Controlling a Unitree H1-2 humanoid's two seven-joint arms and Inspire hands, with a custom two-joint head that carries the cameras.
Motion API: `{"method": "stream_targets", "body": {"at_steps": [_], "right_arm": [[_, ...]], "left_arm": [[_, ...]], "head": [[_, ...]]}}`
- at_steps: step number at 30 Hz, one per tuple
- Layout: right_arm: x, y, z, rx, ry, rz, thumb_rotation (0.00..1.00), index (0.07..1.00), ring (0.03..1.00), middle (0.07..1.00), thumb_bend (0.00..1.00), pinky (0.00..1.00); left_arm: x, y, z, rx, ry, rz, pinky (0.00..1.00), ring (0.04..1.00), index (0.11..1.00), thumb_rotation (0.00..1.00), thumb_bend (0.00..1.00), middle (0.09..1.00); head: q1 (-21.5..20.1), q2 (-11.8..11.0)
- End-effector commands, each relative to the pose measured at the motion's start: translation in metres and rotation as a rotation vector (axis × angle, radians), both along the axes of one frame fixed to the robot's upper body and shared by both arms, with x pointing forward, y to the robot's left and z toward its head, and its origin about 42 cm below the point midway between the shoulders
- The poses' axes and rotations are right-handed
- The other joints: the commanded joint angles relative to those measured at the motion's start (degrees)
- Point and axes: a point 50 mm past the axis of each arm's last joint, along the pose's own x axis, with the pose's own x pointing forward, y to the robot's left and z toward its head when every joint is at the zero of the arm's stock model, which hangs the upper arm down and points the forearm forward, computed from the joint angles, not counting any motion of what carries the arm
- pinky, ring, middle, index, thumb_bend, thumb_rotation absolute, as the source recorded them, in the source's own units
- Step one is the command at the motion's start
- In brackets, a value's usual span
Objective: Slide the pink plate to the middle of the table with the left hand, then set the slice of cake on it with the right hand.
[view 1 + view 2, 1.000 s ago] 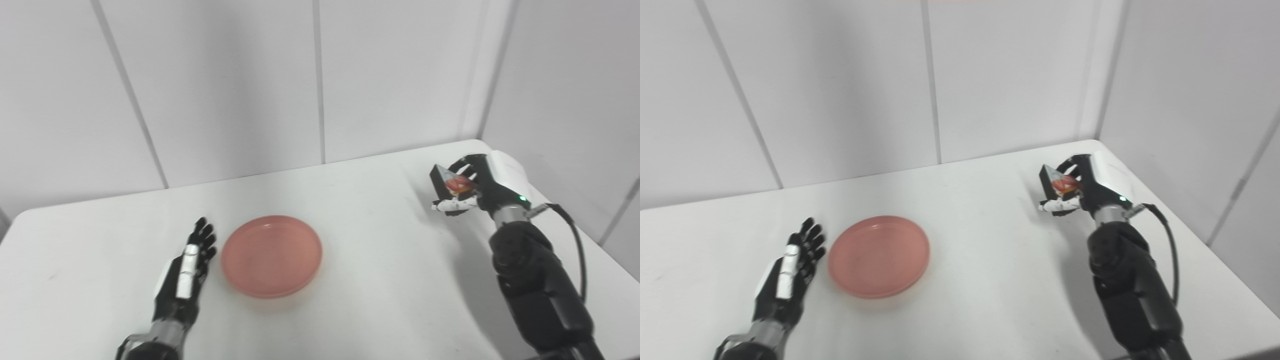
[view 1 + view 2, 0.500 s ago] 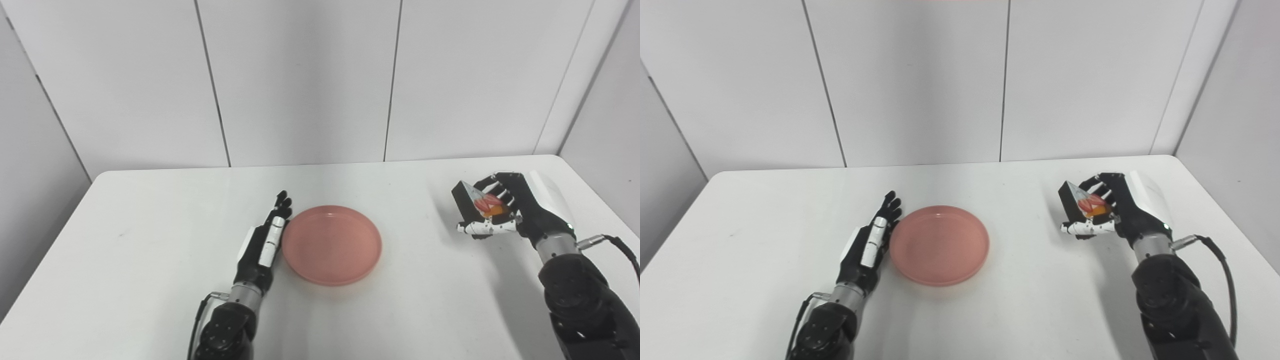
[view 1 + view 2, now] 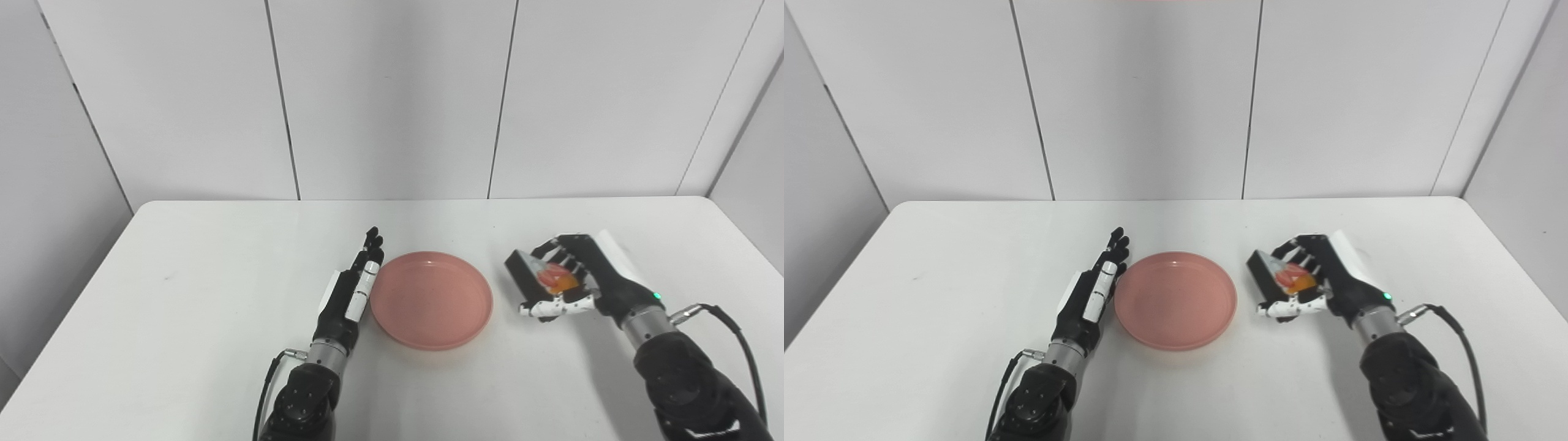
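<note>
The pink plate (image 3: pixel 431 299) lies near the middle of the white table (image 3: pixel 184 257). My left hand (image 3: pixel 352 291) is open, fingers straight, its edge against the plate's left rim. My right hand (image 3: pixel 569 282) is shut on the slice of cake (image 3: pixel 539 278), a dark wedge with red and orange topping, held just above the table a little right of the plate's rim. The same shows in the right eye view: plate (image 3: pixel 1176 299), left hand (image 3: pixel 1093 294), right hand (image 3: pixel 1317 278), cake (image 3: pixel 1283 278).
White wall panels stand behind the table's far edge. A grey side wall (image 3: pixel 49 202) is at the left. A black cable (image 3: pixel 735 331) loops off my right forearm.
The camera has swung, so the whole picture shifted. My right hand has carried the cake leftward and lower, close to the plate. My left hand stays at the plate's left rim.
</note>
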Motion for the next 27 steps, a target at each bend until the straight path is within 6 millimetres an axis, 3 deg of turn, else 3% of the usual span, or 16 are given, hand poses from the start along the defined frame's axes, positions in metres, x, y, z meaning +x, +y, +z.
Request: {"method": "stream_targets", "body": {"at_steps": [1, 7, 13, 20, 27], "right_arm": [[0.008, 0.019, 0.031, -0.015, -0.113, 0.075, 0.0, 0.54, 0.358, 0.463, 0.51, 0.27], [0.023, 0.058, 0.027, -0.01, -0.088, 0.135, 0.0, 0.54, 0.327, 0.443, 0.5, 0.19], [0.041, 0.087, 0.017, -0.043, -0.084, 0.185, 0.0, 0.484, 0.405, 0.493, 0.52, 0.14], [0.052, 0.109, 0.006, -0.102, -0.109, 0.217, 0.0, 0.482, 0.408, 0.495, 0.52, 0.14], [0.063, 0.119, -0.01, -0.162, -0.084, 0.238, 0.0, 0.483, 0.408, 0.497, 0.52, 0.15]], "left_arm": [[-0.005, -0.006, -0.006, -0.018, 0.005, 0.002, 1.0, 1.0, 1.0, 1.0, 0.63, 1.0], [-0.006, -0.006, -0.005, -0.001, -0.001, -0.001, 1.0, 1.0, 1.0, 1.0, 0.62, 1.0], [-0.006, -0.005, -0.005, 0.028, -0.001, 0.017, 1.0, 1.0, 1.0, 1.0, 0.64, 1.0], [-0.008, -0.004, -0.002, 0.058, -0.006, 0.014, 1.0, 1.0, 1.0, 1.0, 0.64, 1.0], [-0.01, -0.005, -0.003, 0.073, -0.005, 0.038, 1.0, 1.0, 1.0, 1.0, 0.66, 1.0]], "head": [[-0.4, 0.0], [-1.4, 0.0], [-1.7, 0.2], [-2.0, 0.3], [-2.2, 0.6]]}}
